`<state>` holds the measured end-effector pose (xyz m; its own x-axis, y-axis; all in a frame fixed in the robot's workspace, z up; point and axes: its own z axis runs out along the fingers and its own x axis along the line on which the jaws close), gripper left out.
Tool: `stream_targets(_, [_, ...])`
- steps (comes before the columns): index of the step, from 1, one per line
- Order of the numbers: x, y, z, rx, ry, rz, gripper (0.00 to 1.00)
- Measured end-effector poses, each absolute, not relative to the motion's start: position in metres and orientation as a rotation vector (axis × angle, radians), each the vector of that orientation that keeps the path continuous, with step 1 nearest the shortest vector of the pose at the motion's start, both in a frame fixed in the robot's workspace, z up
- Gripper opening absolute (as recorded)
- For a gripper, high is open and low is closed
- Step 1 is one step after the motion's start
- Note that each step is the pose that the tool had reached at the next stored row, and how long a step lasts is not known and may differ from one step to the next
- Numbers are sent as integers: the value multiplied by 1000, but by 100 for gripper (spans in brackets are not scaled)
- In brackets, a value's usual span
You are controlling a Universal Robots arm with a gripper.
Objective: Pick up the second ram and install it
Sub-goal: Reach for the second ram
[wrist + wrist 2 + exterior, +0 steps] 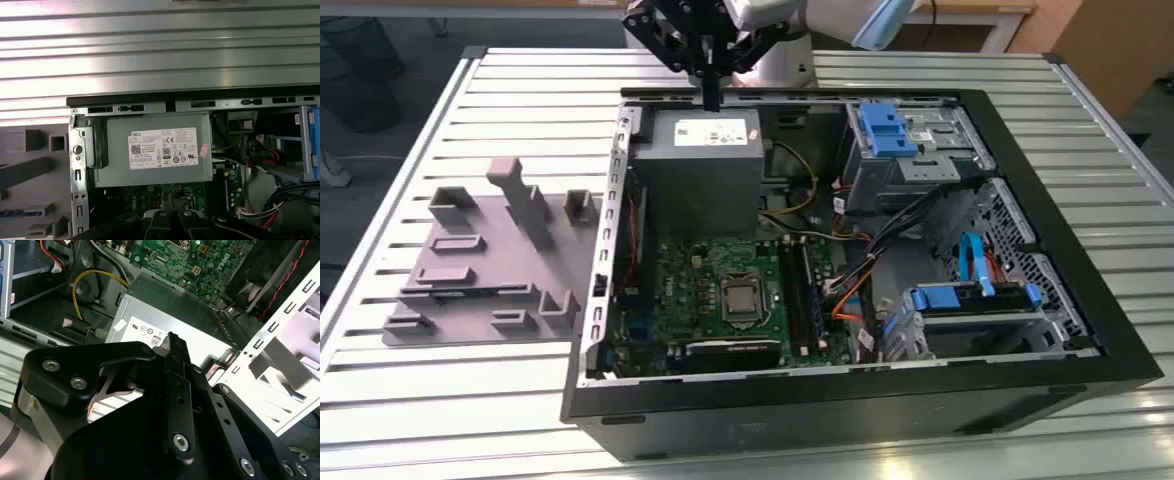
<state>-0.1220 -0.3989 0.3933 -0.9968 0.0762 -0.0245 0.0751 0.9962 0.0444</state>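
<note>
Gripper poised above the far wall of the open computer case, just over the far end of the grey power supply. Clenched, fingertips pressed into one thin black point, nothing seen between them in the exterior view or the second wrist view. Clear of both case and power supply. Inside the case, nearer than the power supply: green motherboard, with long black slots along its right side. At far right, blue drive brackets. On the slatted desk, left of the case: grey holder with blocks and grooves. In the first wrist view, second ram, as far as can be told, a thin blue-green strip lying in a groove of that holder, too small to be sure; well apart from the gripper.
</note>
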Motion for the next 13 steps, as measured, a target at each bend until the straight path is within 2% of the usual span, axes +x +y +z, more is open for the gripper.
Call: stream_targets(13, [-125,-399,393,118,3112,68,11])
